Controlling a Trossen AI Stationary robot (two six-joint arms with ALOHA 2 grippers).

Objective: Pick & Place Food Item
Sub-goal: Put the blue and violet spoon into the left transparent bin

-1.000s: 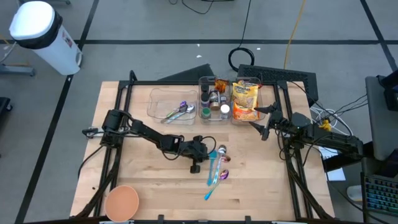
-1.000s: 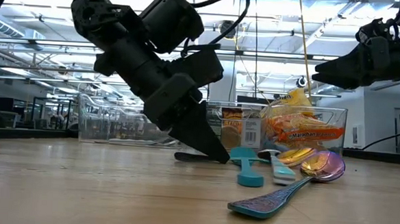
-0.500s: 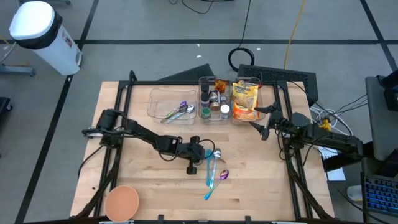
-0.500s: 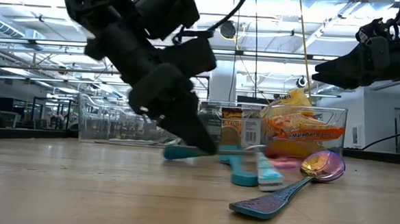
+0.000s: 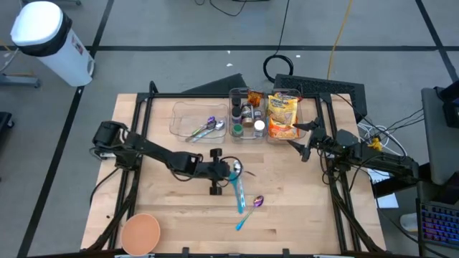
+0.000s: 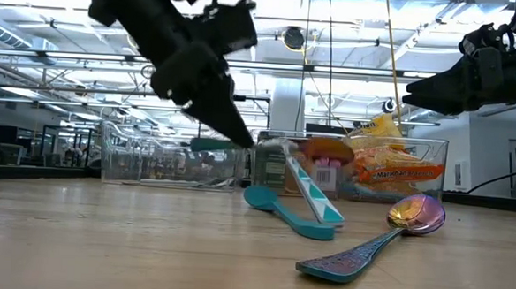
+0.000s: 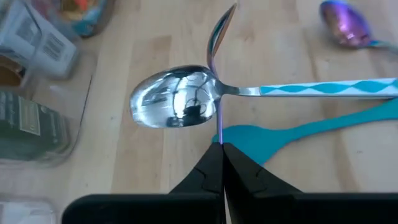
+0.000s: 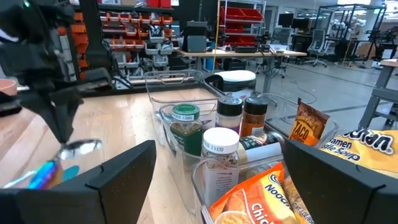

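Note:
My left gripper is shut on a thin iridescent spoon, seen edge-on, above the middle of the table. A silver spoon with a teal-and-white handle crosses it, bowl end raised, handle end on the wood. A teal spoon and a purple-bowled spoon lie beside them. My right gripper hangs open and empty near a clear bin of noodle packets and spice jars. My left gripper pinches the iridescent spoon's thin handle between its two fingertips, slanting down from the table's left. The spoon sticks out ahead of the fingers, on edge and clear of the table. The patterned spoon's neck lies against it.
A clear bin holding two spoons stands at the back left of the food bins. An orange bowl sits at the near left corner. Bare wood lies between the bowl and the spoons.
My left gripper has moved toward the table's left edge and risen off the wood, staying shut. The patterned and teal spoons have slid left with it. The patterned spoon's bowl end has lifted while its handle end stays on the table.

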